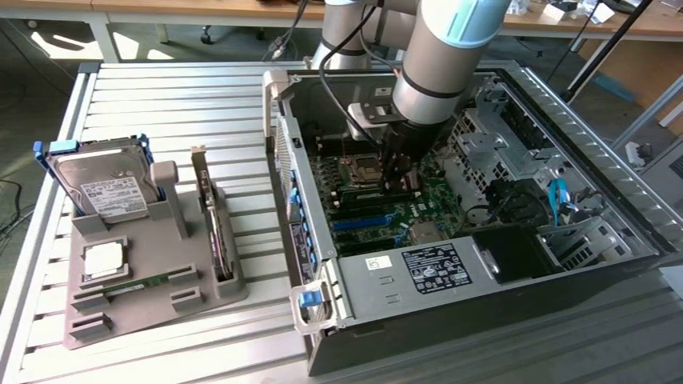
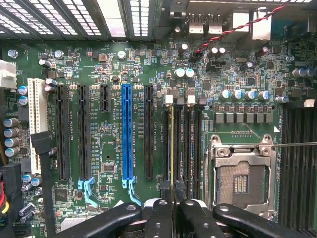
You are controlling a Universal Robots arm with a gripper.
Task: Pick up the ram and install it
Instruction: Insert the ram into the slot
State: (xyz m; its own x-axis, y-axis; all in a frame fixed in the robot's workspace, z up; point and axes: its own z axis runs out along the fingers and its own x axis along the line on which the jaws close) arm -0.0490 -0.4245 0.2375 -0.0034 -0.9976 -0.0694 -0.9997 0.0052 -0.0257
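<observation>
The ram (image 2: 172, 148) appears edge-on as a thin yellowish-green strip standing in line with one of the black memory slots (image 2: 185, 148) on the motherboard. My gripper (image 2: 172, 196) is shut on its near end, with one black finger (image 2: 159, 218) on each side. In the exterior view the gripper (image 1: 397, 186) reaches down into the open computer case (image 1: 597, 264), low over the board beside the processor socket (image 1: 366, 168). Whether the stick is seated in its slot I cannot tell. A second green stick (image 1: 142, 284) lies in the grey holder (image 1: 203, 300) outside the case.
The grey holder also carries a hard drive (image 1: 101, 188), a square silver chip (image 1: 104, 258) and an upright expansion card (image 1: 213, 228). On the board are a blue slot (image 2: 127, 134) and the open processor socket (image 2: 242, 178). A power supply (image 1: 421, 276) and drive cage (image 1: 501, 148) crowd the case.
</observation>
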